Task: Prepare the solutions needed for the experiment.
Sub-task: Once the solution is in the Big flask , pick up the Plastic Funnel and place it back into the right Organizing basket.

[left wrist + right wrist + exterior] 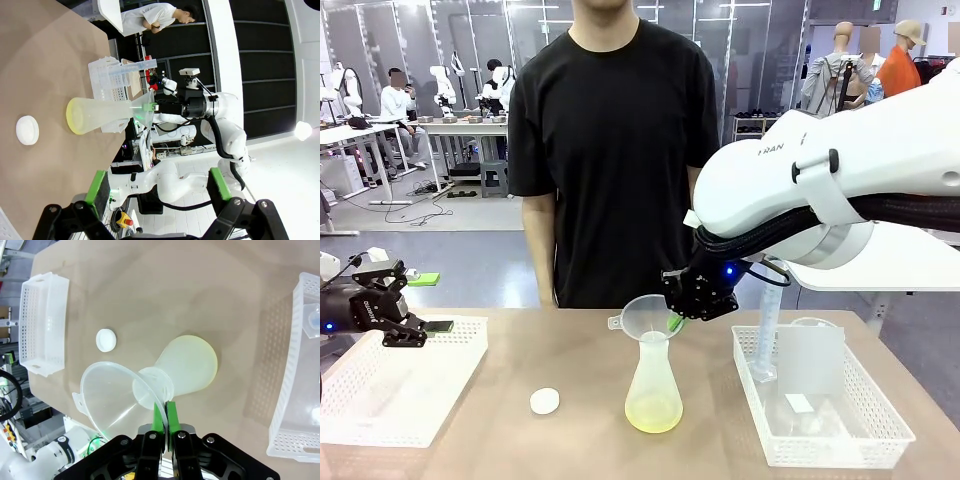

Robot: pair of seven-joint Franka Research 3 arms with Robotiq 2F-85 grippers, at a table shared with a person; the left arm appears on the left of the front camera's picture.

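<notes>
Holding pale yellow solutions (pixel 653 414), the frosted conical flask (pixel 653 368) carries a translucent funnel (pixel 646 318).

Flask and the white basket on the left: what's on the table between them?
A small round white cap lies between flask and basket, touching neither; the front view shows it.

The funnel (pixel 648 318) and right pincer (pixel 676 322) block the flask's (pixel 653 385) mouth; bare tabletop (pixel 580 445) lies open around it.
</notes>
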